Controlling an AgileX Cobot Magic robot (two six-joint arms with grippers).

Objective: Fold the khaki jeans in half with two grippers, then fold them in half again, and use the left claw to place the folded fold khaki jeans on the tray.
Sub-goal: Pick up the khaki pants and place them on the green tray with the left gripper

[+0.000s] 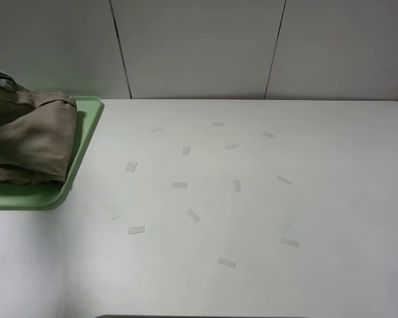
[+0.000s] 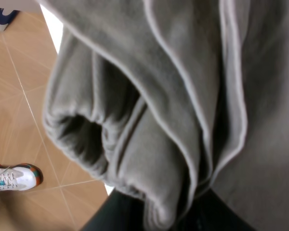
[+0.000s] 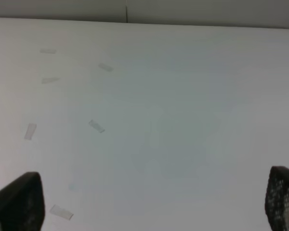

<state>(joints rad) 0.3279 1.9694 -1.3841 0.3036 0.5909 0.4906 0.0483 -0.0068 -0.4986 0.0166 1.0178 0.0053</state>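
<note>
Exterior high view: white table point(image 1: 252, 199) fills most of the frame, pale panelled wall behind it along the top. Small strips of clear tape point(image 1: 179, 185) lie scattered over the middle of the tabletop. At the far left edge, a light-green tray point(image 1: 86, 132) with a low rim, cut off by the frame border. The khaki jeans point(image 1: 26, 136) sit folded in a thick bundle over the tray, covering most of its visible part; green rim shows along the right side and lower edge of the bundle. A small dark piece of the left arm shows at the upper left corner, just above the cloth; its gripper cannot be seen from here.

Left wrist view: frame almost filled by the khaki jeans point(image 2: 183, 96), close and blurred, in layered folds with stitched hems and a gathered waistband opening at centre left. Dark fingers of the left claw point(image 2: 183, 216) sit at the bottom edge, one either side of a cloth fold, clenched on it. Beyond the cloth at left: tan floor tiles and a white sneaker point(image 2: 12, 177) at lower left.

Right wrist view: right gripper point(image 3: 154, 204) spread wide, one black finger in the lower left corner, the other in the lower right, nothing between them. Bare table point(image 3: 183, 120) below, with a few tape strips at left.
</note>
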